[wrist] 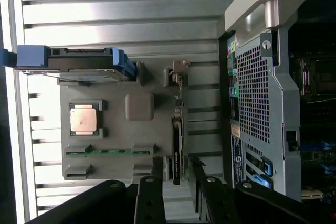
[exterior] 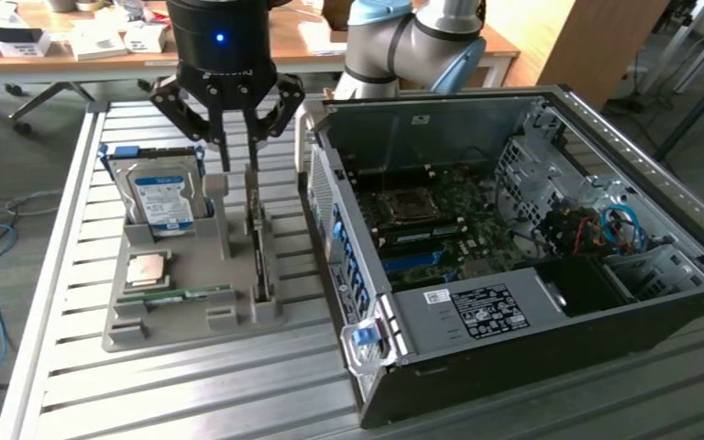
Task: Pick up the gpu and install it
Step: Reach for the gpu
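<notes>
The gpu (exterior: 258, 243) stands on edge in a slot of the grey holder (exterior: 181, 323), a thin black card with its silver bracket at the far end. In the wrist view the gpu (wrist: 177, 140) shows edge-on in the holder (wrist: 139, 106). My gripper (exterior: 238, 167) hangs straight above the card and is open. In the wrist view one of the gripper's (wrist: 177, 170) fingers (wrist: 157, 169) stands on each side of the card's edge, with a gap to the card on both sides. Nothing is held.
The holder also carries a hard drive (exterior: 162, 197), a square processor (exterior: 147, 268) and a memory stick (exterior: 181, 295). An open computer case (exterior: 511, 275) lies close beside it on the exterior view's right, its motherboard (exterior: 450, 220) exposed. All rests on a slatted metal table (exterior: 205, 394).
</notes>
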`<state>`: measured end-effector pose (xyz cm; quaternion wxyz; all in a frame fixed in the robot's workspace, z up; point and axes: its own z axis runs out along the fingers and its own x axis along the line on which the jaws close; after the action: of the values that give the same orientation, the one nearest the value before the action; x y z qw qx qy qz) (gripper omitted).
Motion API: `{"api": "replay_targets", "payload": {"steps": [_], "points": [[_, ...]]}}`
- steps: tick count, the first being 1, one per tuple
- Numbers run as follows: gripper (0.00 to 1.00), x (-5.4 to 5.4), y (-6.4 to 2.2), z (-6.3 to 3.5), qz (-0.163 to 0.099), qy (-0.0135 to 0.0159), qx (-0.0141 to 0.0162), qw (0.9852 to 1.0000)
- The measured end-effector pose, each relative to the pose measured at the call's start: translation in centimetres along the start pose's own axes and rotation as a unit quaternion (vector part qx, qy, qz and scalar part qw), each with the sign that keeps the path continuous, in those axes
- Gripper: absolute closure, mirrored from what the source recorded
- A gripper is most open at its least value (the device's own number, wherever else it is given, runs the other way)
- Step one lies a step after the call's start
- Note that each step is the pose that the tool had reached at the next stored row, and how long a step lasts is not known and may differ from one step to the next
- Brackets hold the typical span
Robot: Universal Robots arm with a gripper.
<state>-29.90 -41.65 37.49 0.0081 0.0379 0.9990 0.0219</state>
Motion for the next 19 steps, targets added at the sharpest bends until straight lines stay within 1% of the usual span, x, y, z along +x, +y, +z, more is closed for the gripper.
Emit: {"api": "replay_targets", "payload": {"steps": [1, 2, 3, 4, 19], "points": [[0.65, 0.00, 0.00, 0.00, 0.000, 0.0000, 0.0000, 1.0000], [0.59, 0.00, 0.00, 0.00, 0.000, 0.0000, 0.0000, 1.0000], [0.59, 0.00, 0.00, 0.00, 0.000, 0.0000, 0.0000, 1.0000], [0.53, 0.00, 0.00, 0.00, 0.000, 0.0000, 0.0000, 1.0000], [0.53, 0.00, 0.00, 0.02, 0.000, 0.0000, 0.0000, 1.0000]]}}
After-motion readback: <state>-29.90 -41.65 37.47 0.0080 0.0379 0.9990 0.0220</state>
